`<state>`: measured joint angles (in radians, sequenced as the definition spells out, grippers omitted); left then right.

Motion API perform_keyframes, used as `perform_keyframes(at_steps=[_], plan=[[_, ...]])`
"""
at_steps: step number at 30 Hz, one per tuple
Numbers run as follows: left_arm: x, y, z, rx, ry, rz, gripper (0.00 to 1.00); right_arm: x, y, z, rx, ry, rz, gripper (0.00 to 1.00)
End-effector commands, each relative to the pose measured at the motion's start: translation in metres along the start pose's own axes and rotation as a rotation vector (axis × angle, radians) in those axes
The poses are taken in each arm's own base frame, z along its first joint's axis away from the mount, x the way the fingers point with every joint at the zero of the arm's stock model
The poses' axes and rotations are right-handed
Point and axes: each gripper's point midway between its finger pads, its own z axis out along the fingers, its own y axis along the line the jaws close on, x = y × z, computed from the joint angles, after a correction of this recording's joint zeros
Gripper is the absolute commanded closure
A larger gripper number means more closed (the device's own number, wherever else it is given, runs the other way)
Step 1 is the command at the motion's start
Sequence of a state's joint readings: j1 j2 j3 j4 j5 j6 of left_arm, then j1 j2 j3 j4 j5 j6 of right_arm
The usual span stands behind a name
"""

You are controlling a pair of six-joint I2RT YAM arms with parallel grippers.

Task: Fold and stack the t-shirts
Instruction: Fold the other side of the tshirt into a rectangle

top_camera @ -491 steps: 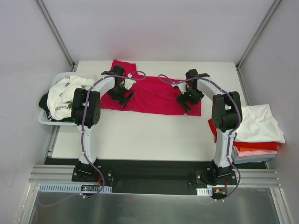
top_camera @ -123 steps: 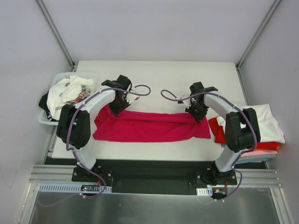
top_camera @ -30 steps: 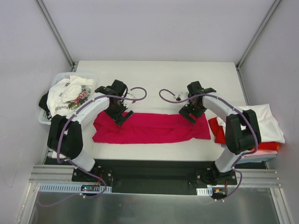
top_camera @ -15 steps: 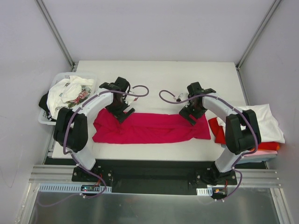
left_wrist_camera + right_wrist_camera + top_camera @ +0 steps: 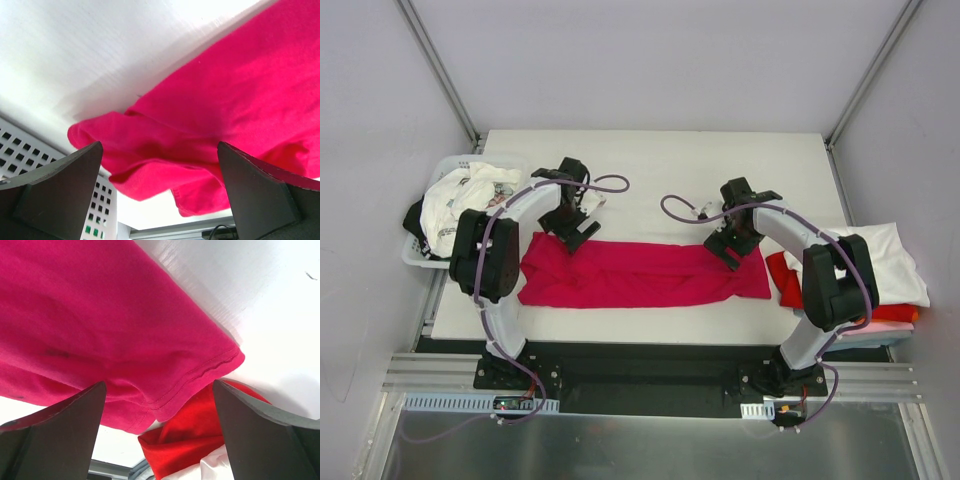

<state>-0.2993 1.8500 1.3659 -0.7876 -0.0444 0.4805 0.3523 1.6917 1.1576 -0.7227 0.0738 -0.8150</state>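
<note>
The left claw (image 5: pixel 574 225) is hanging wide and empty, the shirt (image 5: pixel 640 272) lying flat just beneath it. The right claw (image 5: pixel 725 247) is hovering equally wide over the opposite hem, probably lining up a matched pinch for folding.

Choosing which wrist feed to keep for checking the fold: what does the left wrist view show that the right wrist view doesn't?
Only the left wrist view: the perforated white basket past the table edge, and the bunched, rumpled end of the crimson t-shirt. Only the right wrist view: that shirt's stitched hem corner, with a red shirt and a bit of white cloth beyond it. Both: the crimson t-shirt lying on the white table, framed by an open, empty pincer, the left pincer in one, the right pincer in the other.
</note>
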Motion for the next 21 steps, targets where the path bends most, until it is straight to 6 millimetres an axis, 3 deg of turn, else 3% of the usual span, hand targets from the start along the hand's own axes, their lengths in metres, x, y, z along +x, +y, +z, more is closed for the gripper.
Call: perform_keyframes(at_steps=[1, 5, 10, 17, 21], plan=[[-0.005, 0.007, 0.002, 0.008, -0.009, 0.007, 0.01, 0.005, 0.005, -0.010, -0.003, -0.003, 0.006, 0.08], [0.009, 0.001, 0.005, 0.023, 0.012, -0.003, 0.01, 0.005, 0.005, -0.010, -0.002, -0.005, 0.005, 0.08], [0.021, -0.006, -0.010, 0.012, -0.015, -0.023, 0.01, 0.005, 0.004, -0.006, -0.001, 0.000, 0.006, 0.08], [0.054, -0.025, -0.011, 0.033, 0.005, -0.033, 0.01, 0.003, 0.002, -0.006, 0.003, -0.001, 0.009, 0.08], [0.058, -0.030, -0.020, 0.031, -0.027, -0.042, 0.01, 0.002, 0.002, -0.005, -0.001, 0.002, 0.009, 0.08]])
